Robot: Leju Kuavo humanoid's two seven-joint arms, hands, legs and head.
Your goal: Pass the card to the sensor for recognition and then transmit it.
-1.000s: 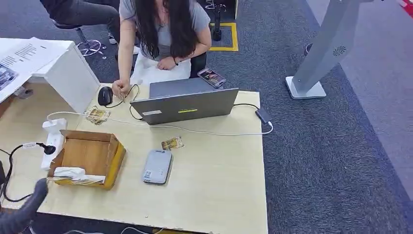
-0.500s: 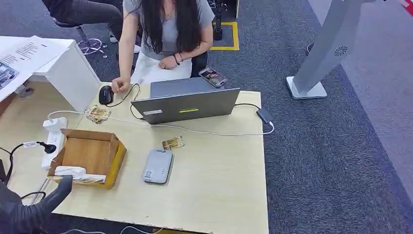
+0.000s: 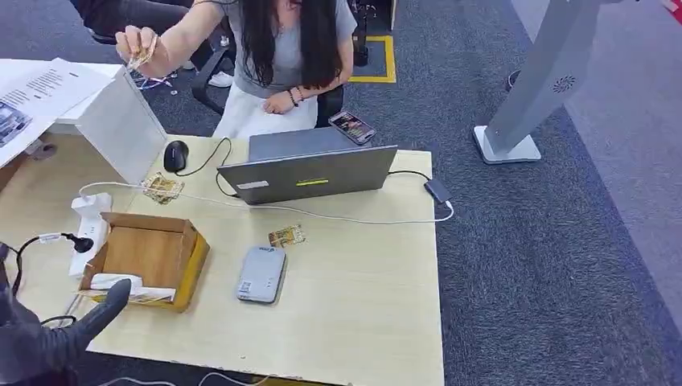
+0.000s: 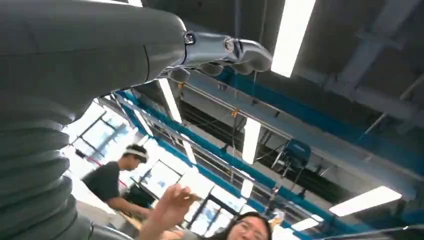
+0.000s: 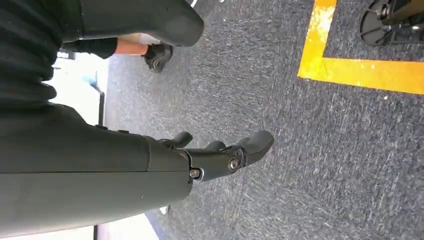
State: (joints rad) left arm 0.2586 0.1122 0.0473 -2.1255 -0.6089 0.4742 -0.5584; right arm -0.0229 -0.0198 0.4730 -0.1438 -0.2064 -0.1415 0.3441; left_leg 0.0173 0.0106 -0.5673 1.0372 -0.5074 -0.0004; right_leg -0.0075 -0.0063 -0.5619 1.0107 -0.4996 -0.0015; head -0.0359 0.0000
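Early reach toward the card the woman holds, open brown cardboard box on the pale wooden worktop; left hand at the near edge beside it, dark fingers extended, holding nothing; right hand hanging over grey carpet, fingers loosely apart, empty. Small yellowish card lying just beyond the flat grey sensor pad, apart from both hands; next move likely a pinch on a card, then a pass over the pad. Left palm cut off by the frame edge; box contents hard to make out.

Pale wood-grain tabletop — light grey rectangular card sensor, gold-patterned card, brown cardboard box — speckled dark-grey carpet.
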